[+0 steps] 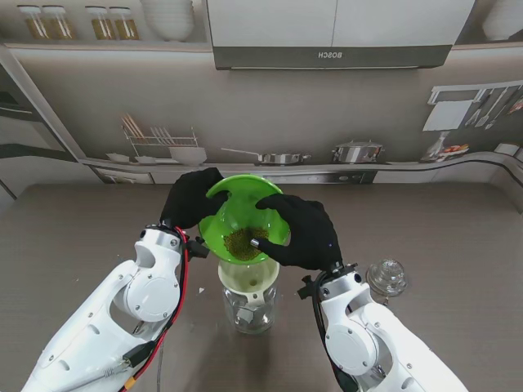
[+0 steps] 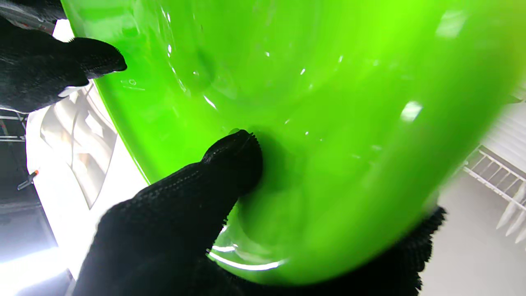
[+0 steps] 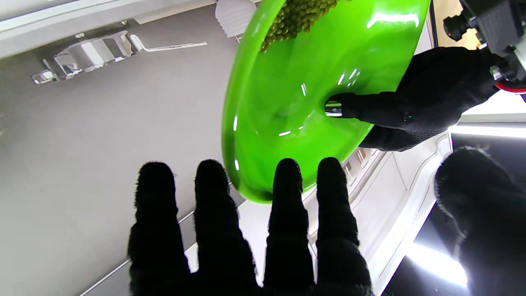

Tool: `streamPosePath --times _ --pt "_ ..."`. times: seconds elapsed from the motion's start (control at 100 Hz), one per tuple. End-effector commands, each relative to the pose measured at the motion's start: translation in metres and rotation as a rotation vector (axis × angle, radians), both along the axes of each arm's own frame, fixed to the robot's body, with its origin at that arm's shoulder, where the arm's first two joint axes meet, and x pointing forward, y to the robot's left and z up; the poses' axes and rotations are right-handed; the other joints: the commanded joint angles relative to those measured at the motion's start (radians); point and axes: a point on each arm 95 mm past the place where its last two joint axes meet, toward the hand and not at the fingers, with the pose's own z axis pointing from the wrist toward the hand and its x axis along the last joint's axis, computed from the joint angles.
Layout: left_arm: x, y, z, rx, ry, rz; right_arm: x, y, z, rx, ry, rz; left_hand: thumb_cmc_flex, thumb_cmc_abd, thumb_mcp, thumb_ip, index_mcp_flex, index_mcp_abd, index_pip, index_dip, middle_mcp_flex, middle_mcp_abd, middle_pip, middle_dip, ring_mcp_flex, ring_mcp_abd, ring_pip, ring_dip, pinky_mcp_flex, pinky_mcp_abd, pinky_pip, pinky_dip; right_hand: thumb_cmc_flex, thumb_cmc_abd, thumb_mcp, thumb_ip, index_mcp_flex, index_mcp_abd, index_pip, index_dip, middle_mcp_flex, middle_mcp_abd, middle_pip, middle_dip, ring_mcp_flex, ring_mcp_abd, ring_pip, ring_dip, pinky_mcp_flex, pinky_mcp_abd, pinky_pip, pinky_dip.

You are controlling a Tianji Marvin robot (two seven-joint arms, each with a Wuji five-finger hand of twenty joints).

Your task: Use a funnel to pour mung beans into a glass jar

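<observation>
Over funnel [image 1: 248,280], bowl [image 1: 245,214] between fingers [image 1: 274,202]

The stand camera looks down from above the shoulders at the counter [image 1: 458,237], both arms rising from the frame's bottom corners. Each wrist camera looks along its fingers at very close range. All three views share the tilted green bowl [image 1: 243,214] [image 2: 312,123] [image 3: 296,107].
</observation>
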Motion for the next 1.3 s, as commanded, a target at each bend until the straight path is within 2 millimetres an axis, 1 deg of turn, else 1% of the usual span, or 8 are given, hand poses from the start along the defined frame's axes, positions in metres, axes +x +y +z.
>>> streamPosePath --times 0.0,0.25,0.46,0.71,0.91,1.16,1.29 --pt "-0.002 -0.005 0.004 -0.009 -0.007 -0.016 -0.001 0.003 -0.001 -0.002 0.004 0.008 0.133 0.068 0.115 0.068 0.066 -0.107 0.11 0.03 0.036 -0.004 0.018 0.013 0.019 -0.011 0.026 0.008 0.041 -0.023 0.029 0.0 -0.027 -0.001 0.015 0.027 -0.017 -0.02 -0.004 0.005 -0.016 -0.025 0.005 -0.016 -0.023 -0.002 -0.01 -0.026 -0.015 0.036 -0.023 -0.011" --pt "-0.005 -0.008 0.007 -0.018 -0.053 -0.02 -0.001 0.004 -0.001 0.006 -0.009 0.006 0.134 0.067 0.114 0.067 0.065 -0.107 0.112 0.028 0.034 -0.005 0.018 0.017 0.019 -0.01 0.023 0.007 0.04 -0.024 0.025 -0.002 -0.028 -0.003 0.017 0.026 -0.014 -0.022 -0.002 0.006 -0.013 -0.028 0.007 -0.017 -0.021 -0.006 -0.008 -0.03 -0.015 0.035 -0.023 -0.009" --pt "-0.006 -0.01 0.005 -0.004 -0.088 -0.025 0.0 0.004 -0.001 0.013 -0.019 0.003 0.133 0.067 0.113 0.067 0.064 -0.109 0.115 0.027 0.033 -0.009 0.018 0.019 0.019 -0.014 0.021 0.007 0.041 -0.027 0.025 -0.003 -0.028 -0.005 0.019 0.025 -0.011 -0.024 -0.001 0.007 -0.008 -0.024 0.008 -0.017 -0.016 -0.01 -0.005 -0.029 -0.014 0.032 -0.023 -0.008" --pt "-0.01 -0.009 0.001 0.027 -0.139 -0.025 0.0 0.003 -0.001 0.014 -0.018 0.001 0.131 0.067 0.113 0.066 0.062 -0.113 0.118 0.025 0.033 -0.012 0.019 0.018 0.02 -0.018 0.023 0.008 0.041 -0.033 0.027 -0.003 -0.028 -0.006 0.02 0.025 -0.011 -0.026 -0.002 0.007 -0.009 -0.022 0.007 -0.018 -0.015 -0.007 -0.004 -0.029 -0.015 0.033 -0.023 -0.008" --pt "-0.014 -0.006 0.0 0.039 -0.178 -0.023 0.0 0.003 -0.001 0.02 -0.022 0.003 0.13 0.066 0.114 0.066 0.062 -0.115 0.12 0.022 0.035 -0.013 0.02 0.018 0.02 -0.022 0.025 0.008 0.042 -0.038 0.029 -0.002 -0.026 -0.01 0.022 0.024 -0.007 -0.033 -0.003 0.007 -0.006 -0.028 0.008 -0.018 -0.016 -0.004 -0.004 -0.029 -0.016 0.034 -0.024 -0.007" --pt "-0.018 -0.007 -0.001 0.06 -0.221 -0.034 0.0 0.003 -0.001 0.026 -0.038 0.004 0.129 0.067 0.114 0.065 0.059 -0.115 0.124 0.019 0.033 -0.015 0.022 0.019 0.02 -0.022 0.024 0.007 0.042 -0.041 0.029 -0.003 -0.026 -0.014 0.022 0.022 0.004 -0.043 -0.004 0.006 0.006 -0.032 0.008 -0.018 -0.018 -0.022 -0.006 -0.03 -0.021 0.031 -0.026 -0.008" --pt "-0.018 -0.006 -0.001 0.069 -0.237 -0.039 0.0 0.002 0.0 0.032 -0.052 0.005 0.128 0.067 0.113 0.064 0.057 -0.118 0.127 0.018 0.031 -0.016 0.022 0.019 0.02 -0.024 0.023 0.006 0.042 -0.044 0.029 -0.004 -0.026 -0.017 0.024 0.022 0.012 -0.048 -0.003 0.007 0.015 -0.03 0.009 -0.017 -0.017 -0.022 -0.006 -0.03 -0.02 0.031 -0.025 -0.007"
